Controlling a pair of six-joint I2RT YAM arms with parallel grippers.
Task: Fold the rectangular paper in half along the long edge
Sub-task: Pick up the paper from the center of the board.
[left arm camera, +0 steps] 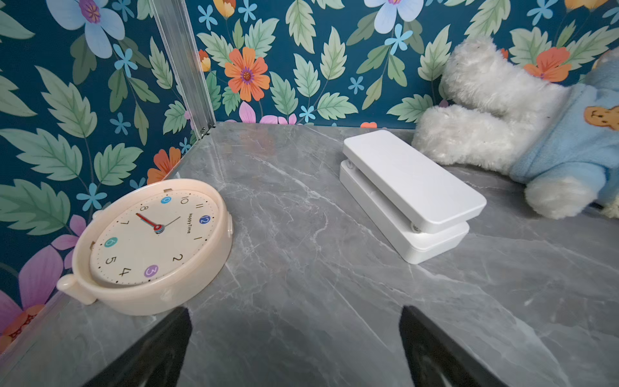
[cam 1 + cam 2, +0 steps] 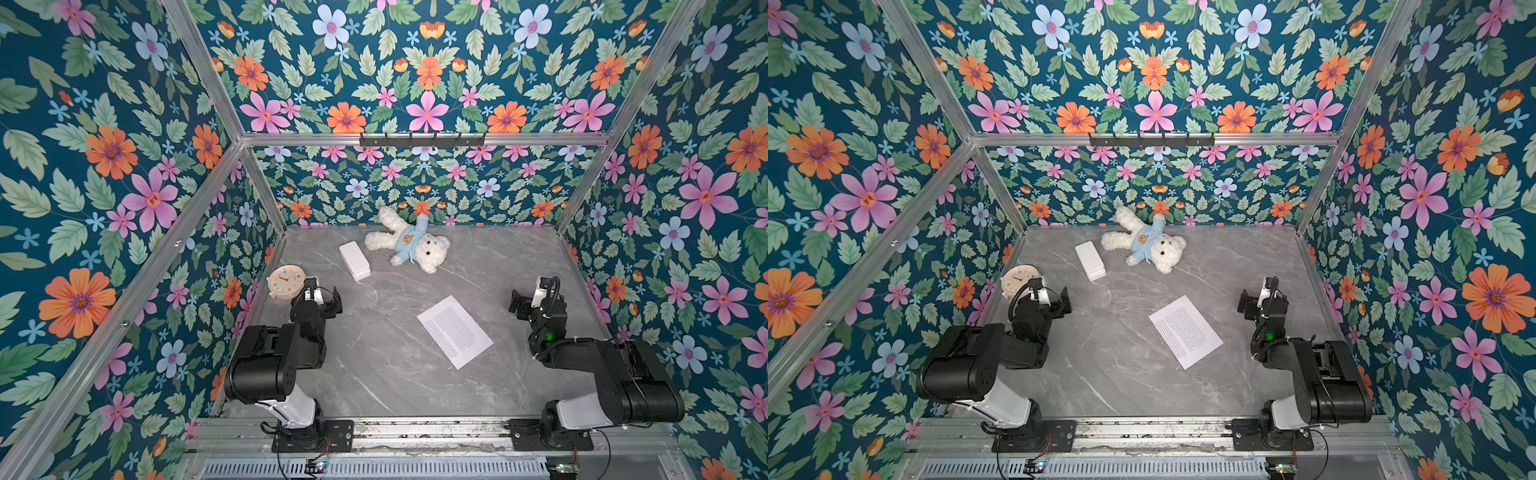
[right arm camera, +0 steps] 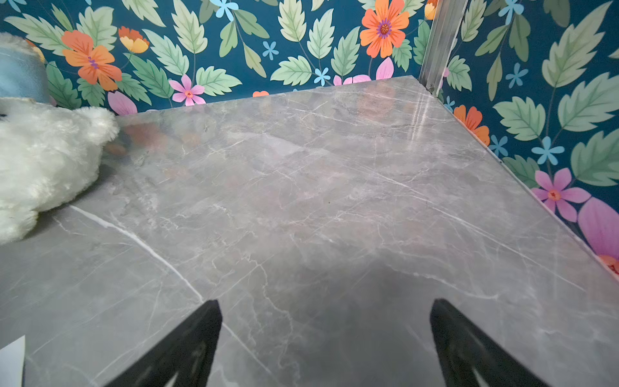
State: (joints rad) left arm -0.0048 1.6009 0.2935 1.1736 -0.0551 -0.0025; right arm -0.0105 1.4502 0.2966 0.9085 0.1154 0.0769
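Observation:
The rectangular paper (image 2: 455, 331) (image 2: 1185, 331) lies flat and unfolded on the grey marble table (image 2: 382, 374), printed side up and turned at an angle, right of centre. One of its corners (image 3: 11, 362) shows in the right wrist view. My left gripper (image 2: 332, 301) (image 2: 1065, 301) (image 1: 295, 311) hovers open at the table's left side, well away from the sheet, with only bare table between its fingers. To the right of the paper, my right gripper (image 2: 517, 305) (image 2: 1245, 305) (image 3: 325, 303) stands open and empty and does not touch the sheet.
A cream alarm clock (image 2: 286, 281) (image 1: 154, 248) lies by the left wall, close to the left gripper. A thick white rounded box (image 2: 354, 260) (image 1: 408, 194) and a white teddy bear in blue (image 2: 409, 241) (image 3: 43, 160) lie at the back. Floral walls enclose the table.

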